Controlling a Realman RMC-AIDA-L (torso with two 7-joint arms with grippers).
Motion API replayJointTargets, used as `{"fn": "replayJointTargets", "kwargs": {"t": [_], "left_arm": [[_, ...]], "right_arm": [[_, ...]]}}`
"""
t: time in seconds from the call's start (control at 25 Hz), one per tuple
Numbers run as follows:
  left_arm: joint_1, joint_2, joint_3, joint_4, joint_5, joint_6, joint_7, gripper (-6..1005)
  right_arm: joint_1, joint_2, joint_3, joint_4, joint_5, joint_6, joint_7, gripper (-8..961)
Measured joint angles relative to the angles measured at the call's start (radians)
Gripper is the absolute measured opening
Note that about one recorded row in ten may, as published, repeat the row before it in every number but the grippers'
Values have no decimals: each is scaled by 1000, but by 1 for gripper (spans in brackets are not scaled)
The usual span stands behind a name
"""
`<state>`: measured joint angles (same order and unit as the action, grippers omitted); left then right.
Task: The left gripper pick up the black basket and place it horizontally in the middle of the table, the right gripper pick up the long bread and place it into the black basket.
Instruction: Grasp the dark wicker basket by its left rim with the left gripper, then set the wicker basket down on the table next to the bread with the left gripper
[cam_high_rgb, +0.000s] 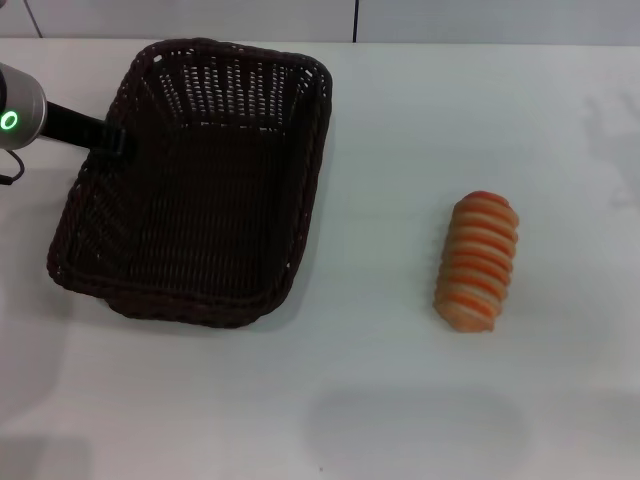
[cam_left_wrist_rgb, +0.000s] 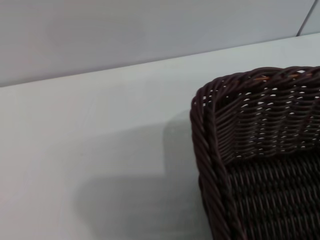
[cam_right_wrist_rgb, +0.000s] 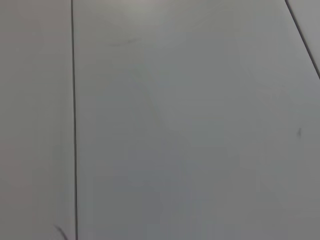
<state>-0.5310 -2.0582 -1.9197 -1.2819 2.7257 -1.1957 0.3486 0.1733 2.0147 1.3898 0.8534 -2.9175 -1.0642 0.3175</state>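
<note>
The black basket (cam_high_rgb: 312, 190) rests on the left half of the white table (cam_high_rgb: 380, 400), its long side running away from me. My left gripper (cam_high_rgb: 112, 138), on the arm with the green ring, sits at the basket's left rim near the far end. One corner of the braided basket rim (cam_left_wrist_rgb: 205, 160) fills the right part of the left wrist view. Well to the right of the basket, the long bread (cam_high_rgb: 477, 262) lies on the table with its orange-and-cream stripes up. The right gripper is out of view; its wrist view shows only a plain grey surface.
The table's far edge (cam_high_rgb: 450, 43) meets a pale wall just behind the basket. A dark seam line (cam_right_wrist_rgb: 74, 125) crosses the grey surface in the right wrist view. Bare tabletop lies between basket and bread and along the near side.
</note>
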Motion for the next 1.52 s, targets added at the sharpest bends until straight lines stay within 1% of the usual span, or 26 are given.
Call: {"fn": "replayJointTargets", "kwargs": {"t": [0.16,0.32,0.36,0.52,0.56,0.6,0.72,0.76,0.8,0.84,0.92,0.96,1.0,1.12,1.16,1.2,1.28,1.32,1.36,1.4,1.52], "left_arm": [[2,0,1,-2,0,0,7,354],[3,0,1,2,0,0,17,233],[4,0,-5,2,-3,1,51,203],[4,-1,-21,-1,-9,1,105,201],[2,-1,-68,-7,-23,1,165,201],[2,-1,-68,-7,-23,1,165,201],[-3,1,-171,-22,-95,-5,295,201],[-7,9,-239,-27,-169,-14,391,201],[-7,9,-239,-27,-169,-14,391,201],[-10,14,-265,-24,-202,-21,434,202],[-21,37,-304,-11,-268,-52,520,202],[-35,63,-324,2,-319,-90,583,202],[-35,63,-324,2,-319,-90,583,202],[-49,97,-338,10,-378,-131,654,202],[-59,116,-343,11,-420,-170,708,202],[-59,116,-343,11,-420,-170,708,202],[-74,134,-344,13,-464,-229,775,201],[-82,139,-344,13,-479,-253,801,201],[-102,145,-343,12,-492,-299,847,201],[-102,145,-343,12,-492,-299,847,201],[-145,158,-331,17,-489,-374,887,201]], "right_arm": [[0,2,0,0,0,0,0,485],[-3,3,0,2,0,0,0,485],[-5,4,0,4,0,0,0,485],[-12,6,0,10,0,0,0,485],[-15,7,-1,13,0,0,0,484],[-15,7,-1,13,0,0,0,484],[-21,8,0,15,0,-1,0,484],[-25,9,0,16,0,0,0,484],[-25,9,0,16,0,0,0,484],[-25,10,0,17,0,0,0,484],[-26,11,0,18,0,0,0,484],[-28,12,0,18,0,0,1,484],[-28,12,0,18,0,0,1,484],[-36,13,1,19,0,0,1,484],[-43,16,7,24,0,0,1,484],[-43,16,7,24,0,0,1,484],[-52,20,15,30,0,2,2,484],[-58,22,18,33,0,3,2,484],[-69,24,22,41,0,4,2,484],[-69,24,22,41,0,4,2,484],[-85,25,23,51,0,5,2,484]]}}
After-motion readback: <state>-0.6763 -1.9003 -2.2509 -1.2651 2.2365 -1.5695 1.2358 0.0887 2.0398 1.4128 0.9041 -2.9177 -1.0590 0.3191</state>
